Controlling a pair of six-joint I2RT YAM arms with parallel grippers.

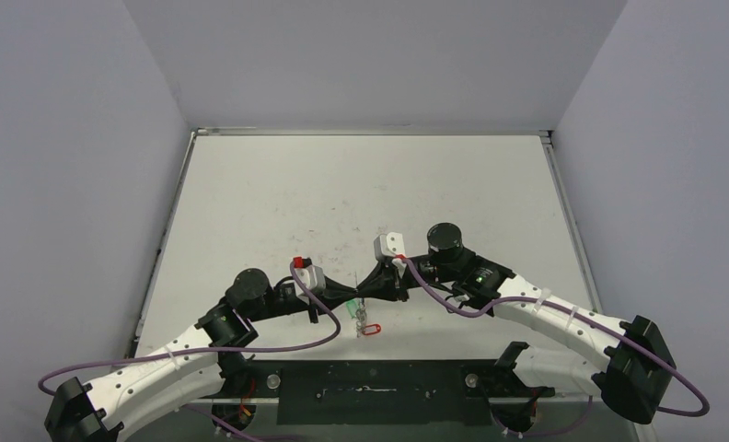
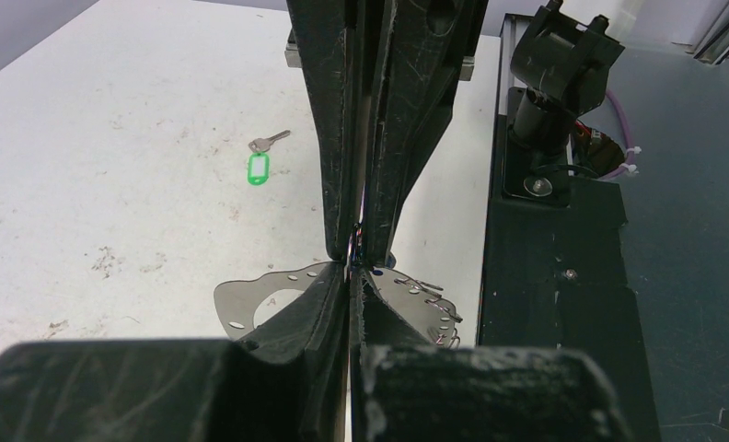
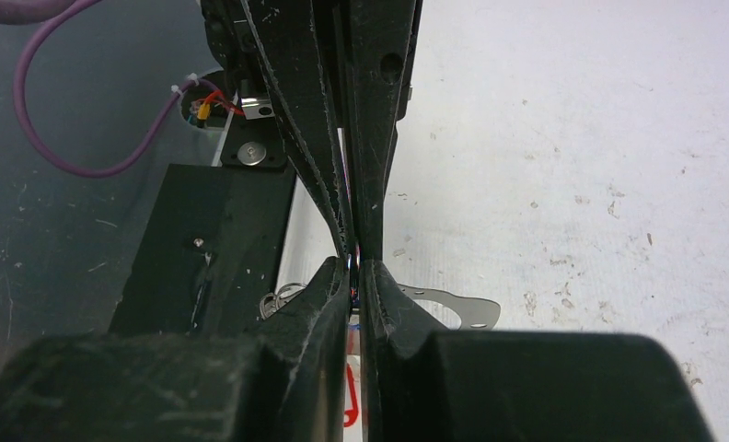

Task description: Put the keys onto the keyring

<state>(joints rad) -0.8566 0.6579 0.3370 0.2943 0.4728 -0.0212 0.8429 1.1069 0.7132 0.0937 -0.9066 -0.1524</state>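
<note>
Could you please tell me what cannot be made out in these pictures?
- Left wrist view: the small dark thing between the tips of the left gripper and the right gripper is too small to name.
- Both wrist views: the grippers hide the middle of the keyring.
- Right wrist view: the red tag shows only as a sliver between the jaws, and its key is hidden.
- Top view: the keyring is too small and lies under the grippers.

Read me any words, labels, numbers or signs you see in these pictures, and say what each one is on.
No readable text in any view.
Green key tag: too small to tell if anything is written on it.
Red key tag: too small to read.
Keyring: bare metal, no marking visible.
</note>
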